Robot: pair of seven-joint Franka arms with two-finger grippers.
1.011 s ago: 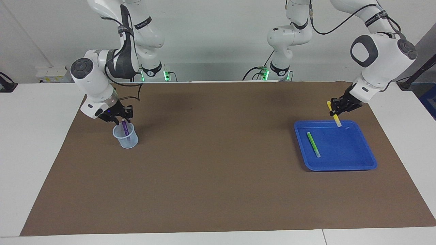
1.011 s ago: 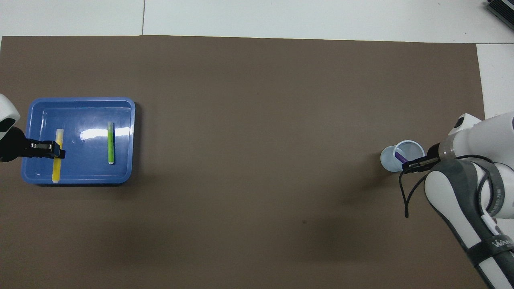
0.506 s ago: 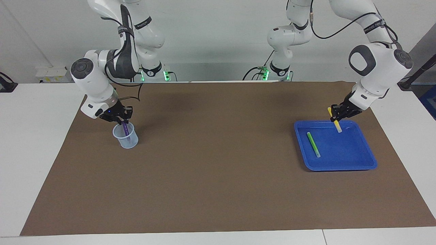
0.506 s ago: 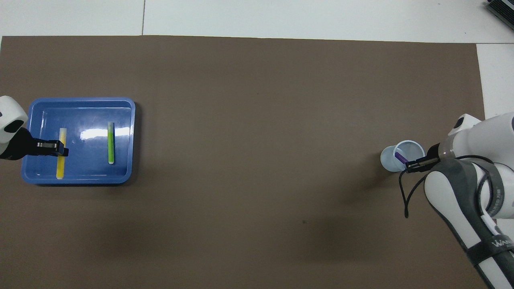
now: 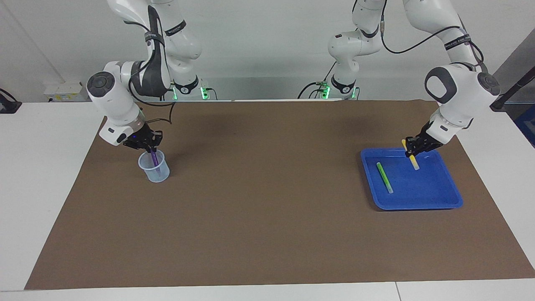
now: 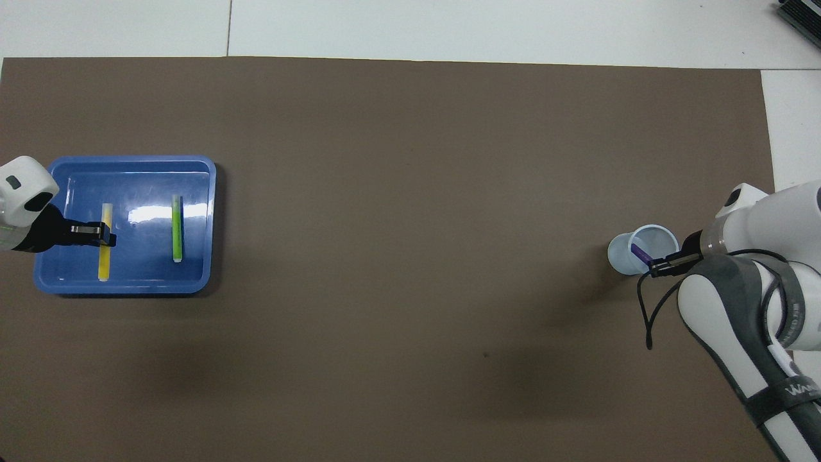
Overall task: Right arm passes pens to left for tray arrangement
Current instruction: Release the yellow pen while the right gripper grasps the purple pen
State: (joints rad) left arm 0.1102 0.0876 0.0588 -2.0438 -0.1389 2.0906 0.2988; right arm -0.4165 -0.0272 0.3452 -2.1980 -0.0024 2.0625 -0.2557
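From across the tabletop, the left claw (image 5: 411, 151) is clamped on the tilted yellow pen (image 5: 413, 159) over the blue tray (image 5: 418, 202), where the green pen (image 5: 384, 177) lies flat. The right claw (image 5: 151, 147) is clamped on the purple pen (image 5: 155, 161) standing in the clear cup (image 5: 154, 172), well apart from the tray. From overhead, the yellow pen (image 6: 104, 263) runs parallel to the green pen (image 6: 176, 228) over the tray (image 6: 128, 286).

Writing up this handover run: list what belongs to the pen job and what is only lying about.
Job:
green pen, lying in the blue tray
yellow pen, held over it by left gripper
purple pen, gripped by right gripper

Lying about:
translucent cup holding that pen
brown mat
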